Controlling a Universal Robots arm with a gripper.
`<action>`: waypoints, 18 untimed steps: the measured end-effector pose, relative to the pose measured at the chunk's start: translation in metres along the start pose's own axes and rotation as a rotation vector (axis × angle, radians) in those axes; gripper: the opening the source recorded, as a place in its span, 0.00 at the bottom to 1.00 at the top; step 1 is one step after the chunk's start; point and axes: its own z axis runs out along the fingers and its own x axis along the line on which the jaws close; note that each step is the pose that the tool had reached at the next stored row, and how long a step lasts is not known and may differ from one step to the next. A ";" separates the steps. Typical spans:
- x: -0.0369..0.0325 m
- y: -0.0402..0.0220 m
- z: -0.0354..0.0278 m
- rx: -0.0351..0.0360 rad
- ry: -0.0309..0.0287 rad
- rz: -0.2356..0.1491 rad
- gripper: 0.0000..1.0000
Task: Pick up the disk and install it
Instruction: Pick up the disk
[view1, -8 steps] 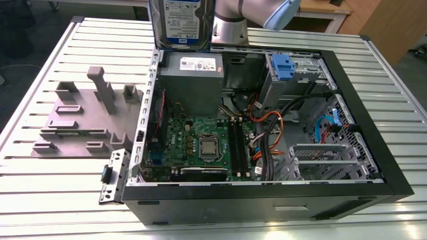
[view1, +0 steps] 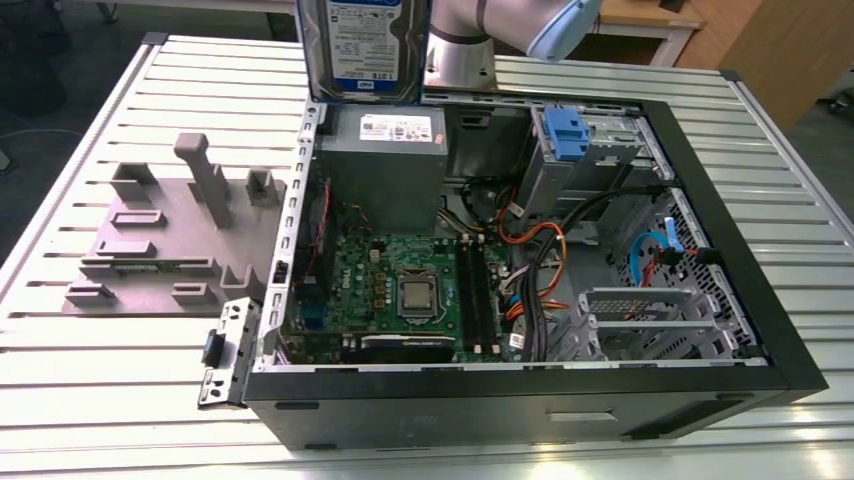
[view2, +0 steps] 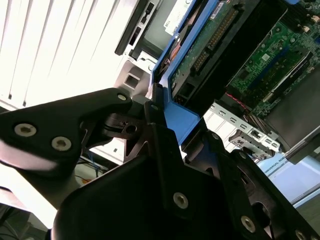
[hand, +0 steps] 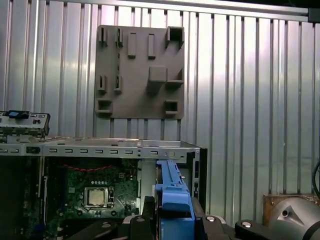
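The disk (view1: 363, 45) hangs upright with its white-and-blue label facing the exterior view, above the far corner of the open computer case (view1: 534, 395), over the power supply. In both wrist views my gripper (hand: 172, 212) (view2: 177, 122) is shut on the disk's blue rail frame (hand: 172, 192) (view2: 182, 117). Black fingers (hand: 146, 215) press on either side of the frame. The disk's green circuit board (view2: 210, 40) shows in the second wrist view.
The case lies open on a slatted metal table (view1: 107, 400), with the grey power-supply box (view1: 384, 160), motherboard (view1: 400, 290), cables and a silver cage with a blue latch (view1: 567, 135) inside. A grey fixture plate (view1: 174, 240) lies at the exterior view's left.
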 end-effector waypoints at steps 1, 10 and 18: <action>0.0000 0.0000 0.0000 0.0000 0.0013 0.000 0.37; -0.0001 -0.0003 -0.0001 -0.0005 0.0226 0.001 0.37; 0.0002 -0.0125 -0.0002 -0.0002 0.0225 0.001 0.37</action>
